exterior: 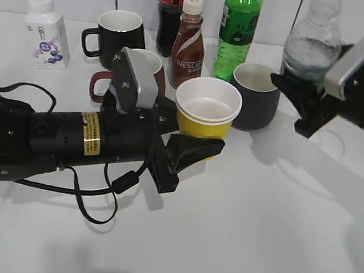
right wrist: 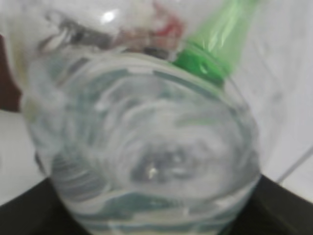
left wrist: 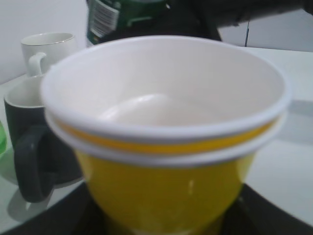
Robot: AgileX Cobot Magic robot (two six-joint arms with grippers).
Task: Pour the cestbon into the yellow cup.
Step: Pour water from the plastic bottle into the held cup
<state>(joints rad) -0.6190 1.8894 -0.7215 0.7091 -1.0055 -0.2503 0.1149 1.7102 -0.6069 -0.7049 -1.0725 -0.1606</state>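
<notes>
The yellow cup [exterior: 206, 113] has a white rim and white inside and is held above the table in my left gripper [exterior: 194, 147], which is shut on it. It fills the left wrist view [left wrist: 166, 191], upright. The cestbon [exterior: 312, 42], a clear capless bottle holding water, is upright in my right gripper [exterior: 300, 100], which is shut on its lower body, to the right of the cup and apart from it. In the right wrist view the bottle [right wrist: 146, 161] fills the frame, and its label is mostly hidden.
Along the back stand a white milk bottle [exterior: 46, 32], a black mug [exterior: 118, 35], a red mug [exterior: 103, 82], a cola bottle [exterior: 171, 11], a Nescafe bottle [exterior: 188, 46], a green soda bottle [exterior: 238, 31] and a dark grey mug [exterior: 256, 95]. A white mug [left wrist: 46, 49] shows in the left wrist view.
</notes>
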